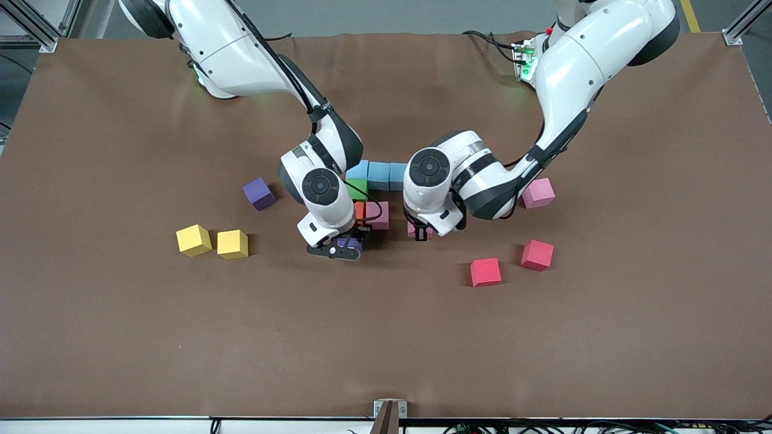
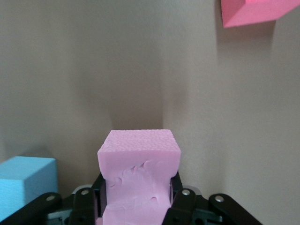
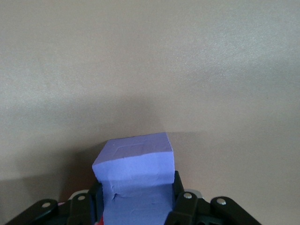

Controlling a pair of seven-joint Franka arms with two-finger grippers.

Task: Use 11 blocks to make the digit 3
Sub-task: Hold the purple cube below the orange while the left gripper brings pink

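Nearest the front camera lay two red blocks, one at (image 1: 485, 272) and the other (image 1: 537, 255) just up and to its right in the frame, close together but apart, toward the left arm's end of the table. Two yellow cubes (image 1: 193, 240) (image 1: 233, 244) sat side by side in the left part of the front view, level with the grippers. A loose purple block (image 1: 259, 193) lay above them in the frame, tilted, near the right arm's wrist. A lone pink block (image 1: 538, 193) rested right of centre, partly tucked under the left arm's elbow.

At mid-frame stood the unfinished digit 3: three light blue blocks (image 1: 379, 175) in a touching row at its top, a green block (image 1: 357, 189) below the row's left end, an orange block (image 1: 360, 211) below that, and a pink block (image 1: 379, 215) touching the orange one on its right.

The right gripper (image 3: 136, 199) was low at the bottom of that column, its fingers clamped on a purple block (image 3: 136, 164) just below the orange one. The left gripper (image 2: 138, 197) was low just right of the placed pink block, its fingers squeezed hard on another pink block (image 2: 139, 157), whose foam was visibly creased between them. Whether either held block touched its neighbour could not be told.
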